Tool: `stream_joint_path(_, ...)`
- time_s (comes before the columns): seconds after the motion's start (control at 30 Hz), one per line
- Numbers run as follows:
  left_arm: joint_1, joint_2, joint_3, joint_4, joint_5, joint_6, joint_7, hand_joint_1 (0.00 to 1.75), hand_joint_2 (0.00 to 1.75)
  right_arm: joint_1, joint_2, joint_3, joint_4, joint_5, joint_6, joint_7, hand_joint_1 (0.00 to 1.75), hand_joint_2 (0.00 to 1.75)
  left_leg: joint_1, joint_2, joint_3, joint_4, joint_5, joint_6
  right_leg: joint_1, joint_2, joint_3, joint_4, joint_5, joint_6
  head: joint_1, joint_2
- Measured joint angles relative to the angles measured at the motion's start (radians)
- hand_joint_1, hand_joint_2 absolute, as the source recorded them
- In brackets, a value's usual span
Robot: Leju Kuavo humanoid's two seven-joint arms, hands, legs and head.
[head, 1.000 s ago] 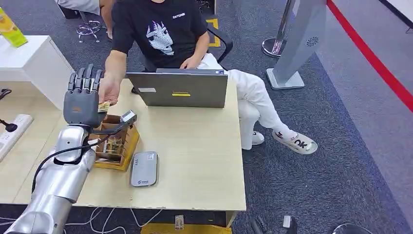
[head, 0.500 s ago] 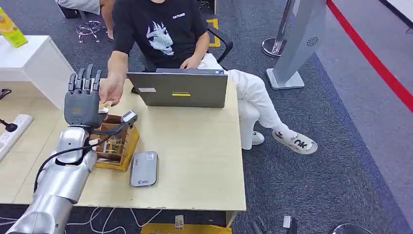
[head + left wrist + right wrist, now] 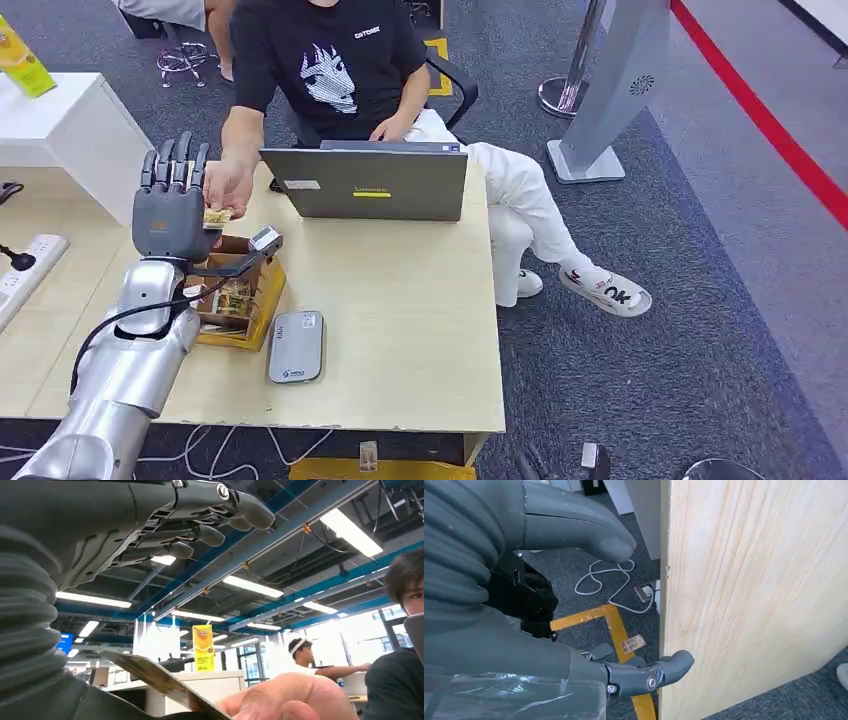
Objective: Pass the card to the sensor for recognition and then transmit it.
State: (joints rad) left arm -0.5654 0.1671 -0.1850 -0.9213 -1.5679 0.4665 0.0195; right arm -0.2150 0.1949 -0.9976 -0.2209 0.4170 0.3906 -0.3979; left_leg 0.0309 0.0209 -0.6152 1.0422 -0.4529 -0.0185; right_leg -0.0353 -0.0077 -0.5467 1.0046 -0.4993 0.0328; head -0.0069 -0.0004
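Card handover at the far left of the desk.
My left hand (image 3: 168, 208) is up, fingers straight; the card (image 3: 216, 215) sits between it and the person's hand (image 3: 228, 186) — I am not gripping it yet. Right hand (image 3: 549, 630) hangs empty, fingers apart, beside the desk (image 3: 744, 590).

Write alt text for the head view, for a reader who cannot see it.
The robot's raised left hand and a seated person's hand both touch a card above a wooden desk. Nearby sit a laptop, a wooden box and a grey sensor.
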Motion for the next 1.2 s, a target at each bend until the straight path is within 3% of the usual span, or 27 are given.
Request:
stream_joint_path(0.07,0.0,0.0,0.0,0.0,0.0,0.0,0.0,0.0,1.75,0.0,0.0,0.0,0.0,0.0,0.0,0.0,0.0,1.75,0.0,0.0,0.0,0.0,0.0,0.0,0.0,0.0,0.0,0.0,0.0,0.0,0.0,0.0)
stream_joint_path(0.1,0.0,0.0,0.0,0.0,0.0,0.0,0.001,0.09,1.75,0.0,0.0,0.0,0.0,0.0,0.0,0.0,0.0,1.75,0.0,0.0,0.0,0.0,0.0,0.0,0.0,0.0,0.0,0.0,0.0,0.0,0.0,0.0)
stream_joint_path(0.13,0.0,0.0,0.0,0.0,0.0,0.002,0.003,1.61,1.75,0.0,0.0,0.0,0.0,0.0,0.0,0.0,0.0,1.75,0.0,0.0,0.0,0.0,0.0,0.0,0.0,0.0,0.0,0.0,0.0,0.0,0.0,0.0)
stream_joint_path(0.17,0.001,0.0,0.0,0.0,0.0,0.005,0.007,1.75,1.75,0.0,0.0,0.0,0.0,0.0,0.0,0.0,0.0,1.75,0.0,0.0,0.0,0.0,0.0,0.0,0.0,0.0,0.0,0.0,0.0,0.0,0.0,0.0)
stream_joint_path(0.53,0.024,-0.008,0.002,-0.036,0.001,0.041,-0.014,1.75,1.75,0.001,0.0,0.0,0.0,-0.007,-0.014,0.001,0.0,1.75,0.0,0.0,0.0,0.0,0.0,0.0,0.0,0.0,0.0,0.0,0.0,0.0,0.0,0.0)
stream_joint_path(0.73,0.048,-0.035,0.045,-0.117,0.018,0.026,-0.074,1.75,1.75,0.004,0.0,0.0,0.0,-0.007,-0.02,0.0,0.0,1.75,0.0,0.0,-0.001,0.0,0.0,0.0,0.0,0.0,0.0,0.0,0.0,0.0,0.0,0.0)
stream_joint_path(1.2,0.059,-0.052,0.096,-0.17,0.014,0.018,-0.079,1.75,1.75,0.006,0.0,0.0,0.0,-0.005,-0.026,0.0,0.0,1.75,0.0,0.0,-0.001,0.0,0.0,0.0,0.0,-0.001,0.0,0.0,0.0,0.0,0.0,0.0)
